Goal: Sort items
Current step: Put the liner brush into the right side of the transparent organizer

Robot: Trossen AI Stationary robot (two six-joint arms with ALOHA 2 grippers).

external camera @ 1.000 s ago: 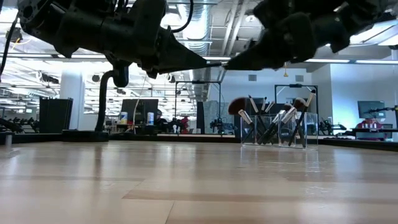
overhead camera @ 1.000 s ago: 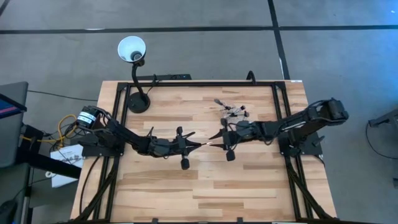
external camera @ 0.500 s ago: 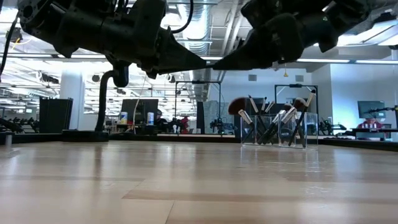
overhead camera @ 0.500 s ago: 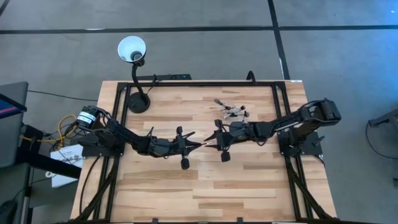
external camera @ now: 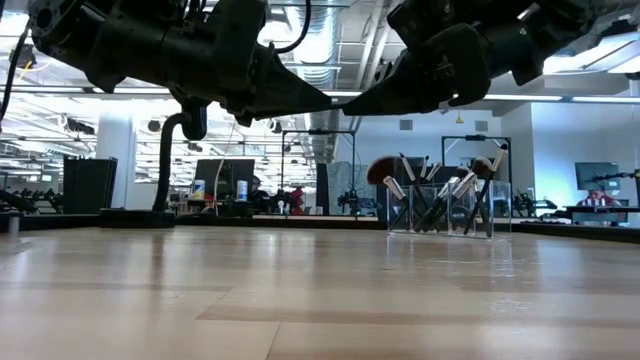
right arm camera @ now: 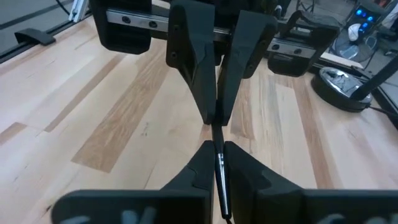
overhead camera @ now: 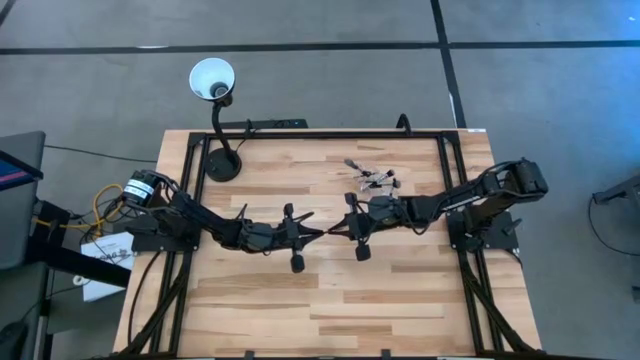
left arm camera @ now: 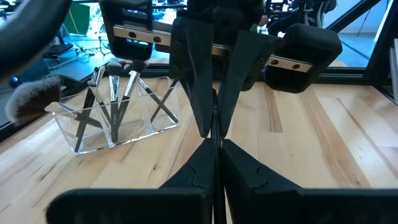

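Observation:
Above the table's middle my left gripper [overhead camera: 318, 232] and my right gripper [overhead camera: 340, 231] meet tip to tip. Both are shut on one slim makeup brush [right arm camera: 219, 168], which has a thin dark handle and a silvery ferrule. It spans the short gap between them, well above the wood [external camera: 343, 101]. Several other brushes stand bristles-up in a small clear holder [overhead camera: 372, 180] at the table's far middle, also seen in the left wrist view [left arm camera: 115, 109] and the low view [external camera: 440, 205]. My left gripper pinches the brush's thin dark handle [left arm camera: 216, 138] between its two fingers. The fingers come level from the table's left and lie along the brush, which is level and clear of the table. My right gripper pinches the brush's silvery ferrule part [right arm camera: 219, 175] between its two fingers. The fingers come level from the table's right and lie in line with the brush. The brush is lifted clear, bridging both grippers.
A black gooseneck lamp with a white shade [overhead camera: 213, 80] stands at the far left corner on its round base [overhead camera: 223, 165]. A black frame [overhead camera: 330, 132] edges the table. Bare wood lies in front of both arms toward the near edge.
My right gripper has moved toward the table's left, up to the left gripper's tips, and has shut on the brush's free end. The left gripper has stayed in place, and the brush has stayed level above the table.

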